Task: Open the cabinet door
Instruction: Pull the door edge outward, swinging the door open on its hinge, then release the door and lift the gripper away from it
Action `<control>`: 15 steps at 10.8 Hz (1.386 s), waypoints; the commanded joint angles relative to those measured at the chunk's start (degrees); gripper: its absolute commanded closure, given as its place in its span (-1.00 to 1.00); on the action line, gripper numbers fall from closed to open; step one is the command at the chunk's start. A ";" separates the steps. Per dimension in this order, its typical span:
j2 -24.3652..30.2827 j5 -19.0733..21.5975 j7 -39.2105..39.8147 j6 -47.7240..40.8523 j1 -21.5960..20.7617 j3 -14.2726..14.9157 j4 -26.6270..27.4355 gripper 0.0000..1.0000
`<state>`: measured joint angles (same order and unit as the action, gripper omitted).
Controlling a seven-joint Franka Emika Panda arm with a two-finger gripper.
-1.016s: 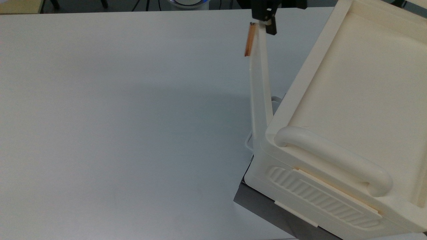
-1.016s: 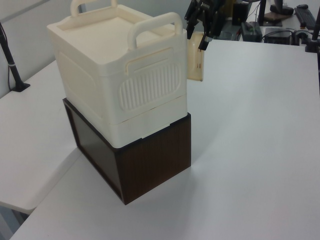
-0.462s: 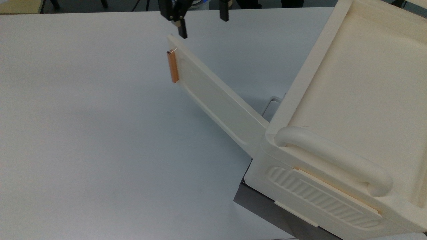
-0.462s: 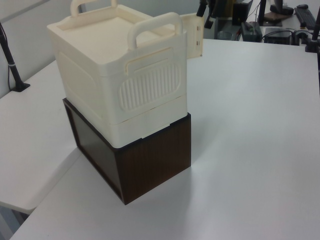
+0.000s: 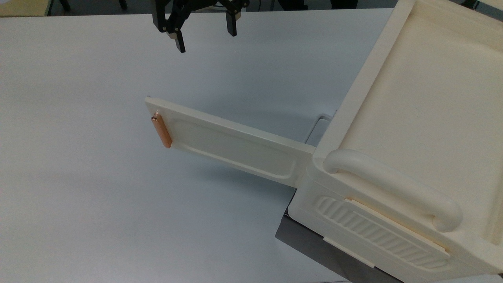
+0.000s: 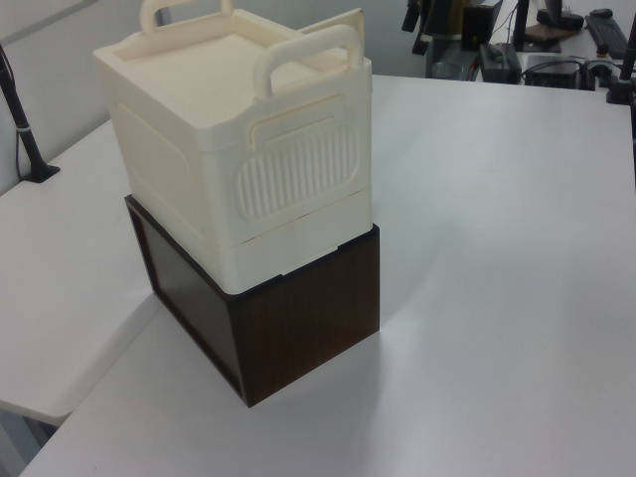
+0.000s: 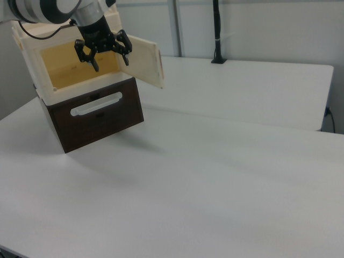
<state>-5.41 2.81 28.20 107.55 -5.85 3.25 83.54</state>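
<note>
Since a second ago the cabinet door (image 5: 232, 143) has swung from nearly edge-on to wide open over the bench (image 5: 98, 188), and the end effector (image 5: 204, 33), fingers spread and empty, has let go and backed off, so the opening looks done.

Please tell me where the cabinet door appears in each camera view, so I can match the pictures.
Top view: cabinet door swung out leftward from the cream cabinet, centre.
Left view: its edge peeks behind the cabinet's top.
Right view: open, upper left, beside the gripper.
Shared landmark: the cream cabinet.
</note>
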 commanded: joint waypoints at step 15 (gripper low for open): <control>6.26 -4.84 -28.11 -17.12 5.57 0.27 8.11 -1.00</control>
<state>-5.12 -2.01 1.66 90.77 -2.55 3.50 86.23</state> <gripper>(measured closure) 0.000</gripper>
